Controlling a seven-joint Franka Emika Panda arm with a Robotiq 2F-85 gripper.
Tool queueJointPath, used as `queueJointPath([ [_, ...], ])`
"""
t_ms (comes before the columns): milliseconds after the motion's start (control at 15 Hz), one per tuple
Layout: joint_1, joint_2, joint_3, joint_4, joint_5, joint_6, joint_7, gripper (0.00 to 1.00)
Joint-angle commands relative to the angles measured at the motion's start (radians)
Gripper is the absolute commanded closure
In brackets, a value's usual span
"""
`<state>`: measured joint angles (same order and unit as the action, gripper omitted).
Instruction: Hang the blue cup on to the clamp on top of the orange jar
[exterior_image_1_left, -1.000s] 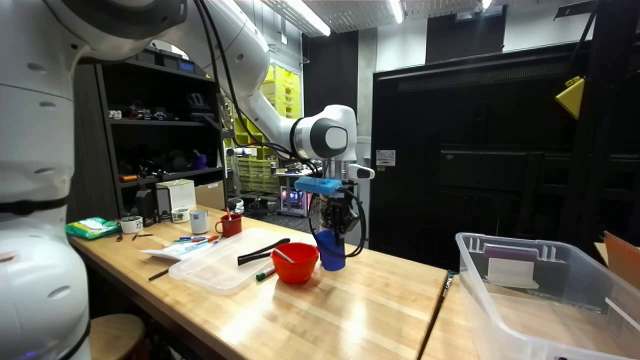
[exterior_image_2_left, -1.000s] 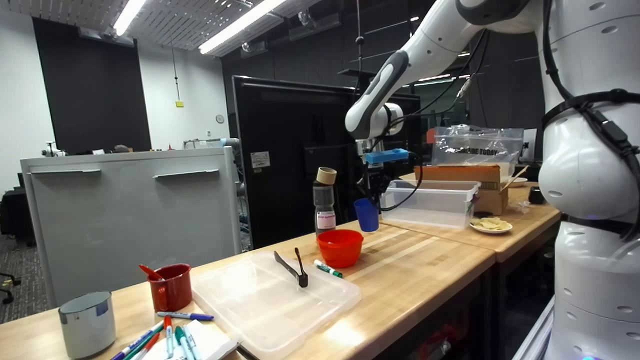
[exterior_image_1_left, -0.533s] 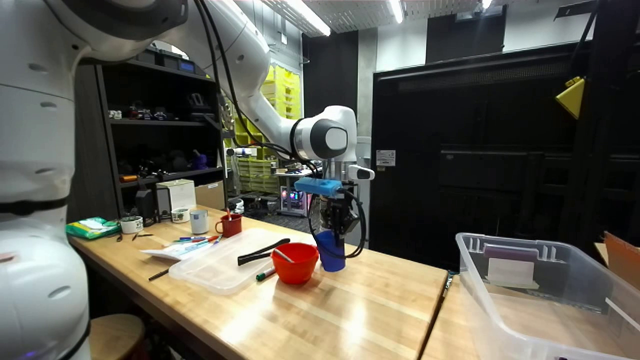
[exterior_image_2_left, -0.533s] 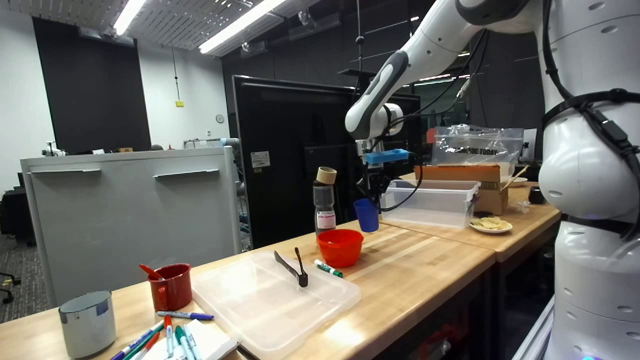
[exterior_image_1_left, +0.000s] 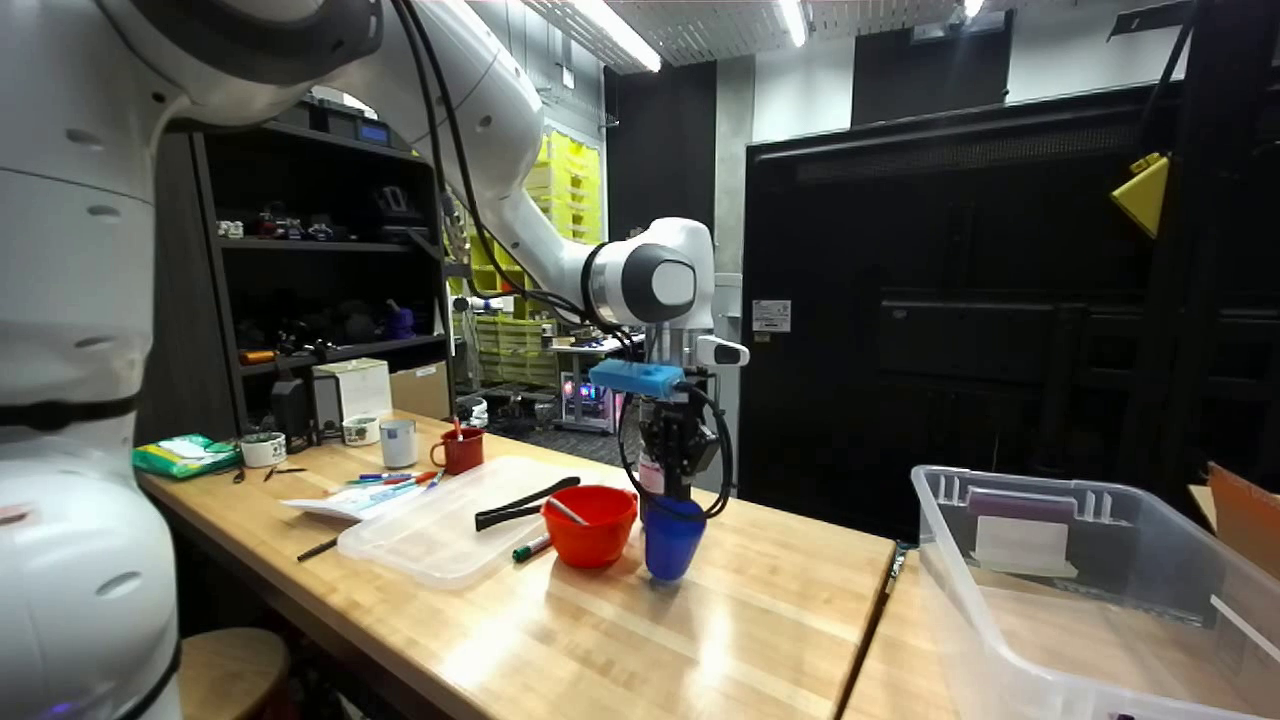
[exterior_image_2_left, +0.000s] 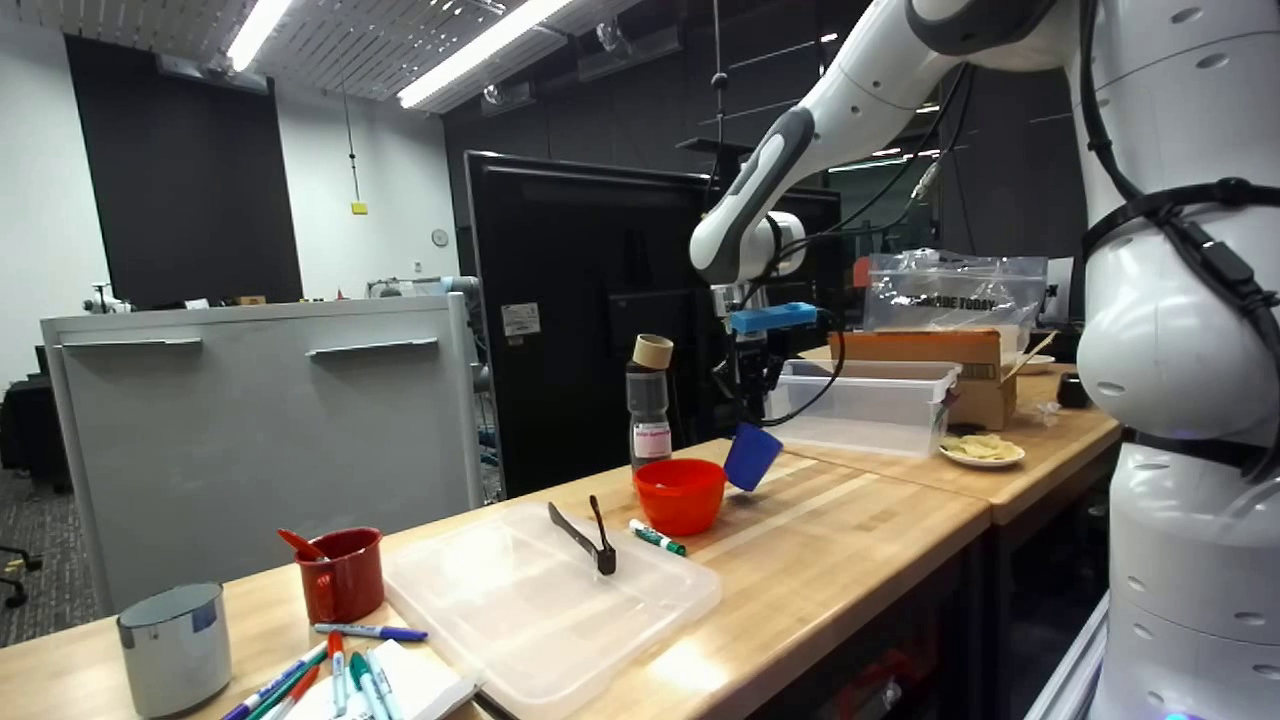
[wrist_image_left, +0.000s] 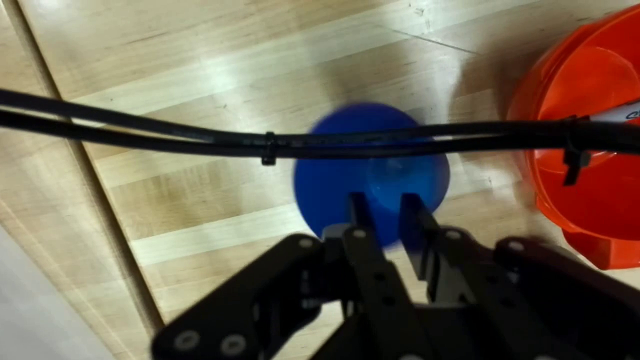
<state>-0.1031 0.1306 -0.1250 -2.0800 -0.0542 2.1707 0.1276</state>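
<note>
The blue cup is tilted just above or on the wooden table, beside the orange jar, in both exterior views (exterior_image_1_left: 673, 540) (exterior_image_2_left: 752, 457). The orange jar (exterior_image_1_left: 590, 535) stands upright with a pen in its mouth; it also shows in an exterior view (exterior_image_2_left: 680, 500) and at the right of the wrist view (wrist_image_left: 575, 200). A clamp on the jar cannot be made out. My gripper (exterior_image_1_left: 677, 488) points down over the cup. In the wrist view its fingertips (wrist_image_left: 384, 200) are apart with a gap between them, and the blurred cup (wrist_image_left: 327, 185) lies beneath, not pinched.
Black tongs (exterior_image_2_left: 590, 540) lie on a clear plastic lid (exterior_image_2_left: 500, 620). A green marker (exterior_image_2_left: 656, 537) lies beside the jar. A dark bottle (exterior_image_2_left: 648, 400) stands behind. A clear bin (exterior_image_1_left: 1000, 640) stands beyond the table seam. Gripper cables (wrist_image_left: 270, 145) cross the wrist view.
The gripper has moved down a little. The cup, upright at the fingers before, is now lower, tilted and out of the grip. The jar has not moved.
</note>
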Motion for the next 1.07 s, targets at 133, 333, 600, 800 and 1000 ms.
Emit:
queueJointPath([
  [133, -0.001, -0.001, 0.003, -0.001, 0.006, -0.005, -0.002, 0.33],
  [333, -0.001, 0.002, 0.003, -0.004, 0.007, 0.004, 0.004, 0.12],
  [600, 0.001, 0.007, 0.004, -0.006, 0.009, 0.001, 0.008, 0.00],
  [800, -0.001, 0.014, 0.002, 0.001, 0.000, -0.008, -0.001, 0.00],
  [1000, 0.000, 0.018, 0.002, 0.001, 0.000, -0.009, -0.001, 0.00],
])
